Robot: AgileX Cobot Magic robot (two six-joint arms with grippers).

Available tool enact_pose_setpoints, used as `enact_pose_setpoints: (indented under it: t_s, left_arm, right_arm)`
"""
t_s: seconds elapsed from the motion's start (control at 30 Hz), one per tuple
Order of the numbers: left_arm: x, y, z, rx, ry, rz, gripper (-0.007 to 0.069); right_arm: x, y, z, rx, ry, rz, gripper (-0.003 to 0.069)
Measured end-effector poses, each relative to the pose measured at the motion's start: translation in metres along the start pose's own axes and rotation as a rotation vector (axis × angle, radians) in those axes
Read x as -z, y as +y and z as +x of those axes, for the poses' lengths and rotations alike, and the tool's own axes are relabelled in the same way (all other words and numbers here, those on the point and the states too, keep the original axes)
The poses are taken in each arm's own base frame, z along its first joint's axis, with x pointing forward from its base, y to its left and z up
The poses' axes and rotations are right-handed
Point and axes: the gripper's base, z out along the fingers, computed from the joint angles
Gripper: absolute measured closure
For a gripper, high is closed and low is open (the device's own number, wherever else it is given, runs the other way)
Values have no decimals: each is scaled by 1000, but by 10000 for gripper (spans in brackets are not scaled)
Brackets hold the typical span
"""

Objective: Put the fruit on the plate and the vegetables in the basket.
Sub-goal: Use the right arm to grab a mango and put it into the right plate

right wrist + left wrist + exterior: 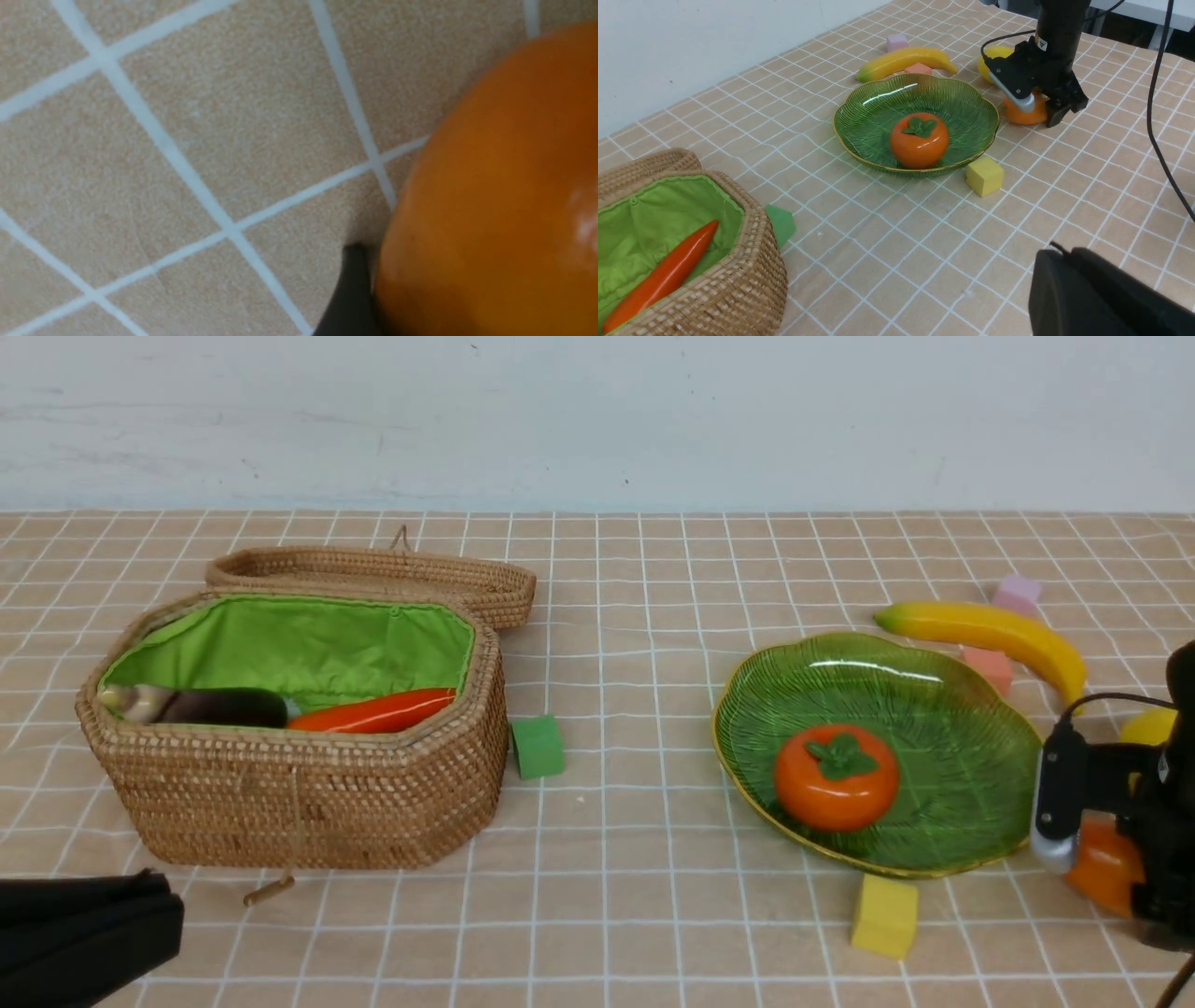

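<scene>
**Desk:** Now, how does the right arm stand?

**Caption writer:** It is low at the table's right side. The right gripper (1038, 112) points straight down over the mango (1017, 115), a smooth orange oval lying on the cloth (635, 859) just beside the plate (934, 709). The jaws stand wide, one on either side of the fruit. In the wrist view a dark finger (350, 289) seems to lie against the glossy skin. That view is close and blurred, so it is not clear whether the jaws have actually closed on the mango.

**Desk:** And the left arm?

**Caption writer:** The left gripper (1057, 284), a matte black shape, is held well above the table at the near left corner. Its jaws are together and hold nothing.

**Desk:** What about the materials?

**Caption writer:** The plate is ribbed translucent green glass with a scalloped edge and a thin gold rim. A round persimmon (836, 789) with a green leaf cap rests in it. Behind the plate lies a curved yellow banana (990, 633), and a lemon (1150, 726) shows partly behind the arm.

The basket (308, 803) is tan woven rattan with eight sides. It is lined in bright green fabric, and its lid (373, 569) is folded back behind it. Inside lie a shiny orange-red carrot (373, 711) and a dark eggplant (229, 707).

Foam cubes dot the tan, white-gridded cloth:
- A green cube (538, 747) sits just beside the basket.
- A yellow cube (883, 917) is in front of the plate.
- A pink cube (988, 667) and a lilac cube (1018, 593) are near the banana.
</scene>
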Motion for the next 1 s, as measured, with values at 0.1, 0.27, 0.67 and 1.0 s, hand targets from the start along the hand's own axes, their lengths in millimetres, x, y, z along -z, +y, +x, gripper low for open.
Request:
enact_pose_setpoints:
  t_s: [0.1,0.27,0.67,1.0]
  left_arm:
    - [0,0,0,0,5,2,617]
    - [0,0,0,4,5,4,615]
    - [0,0,1,5,6,5,606]
    - [0,-1,1,7,7,7,601]
  right_arm:
    - [19,2,4,-149,-22,15,92]
    - [69,5,-7,-486,-241,63,92]
    - [59,-22,-75,-975,-445,-162,92]
    - [79,-39,-74,-1066,-446,-183,-14]
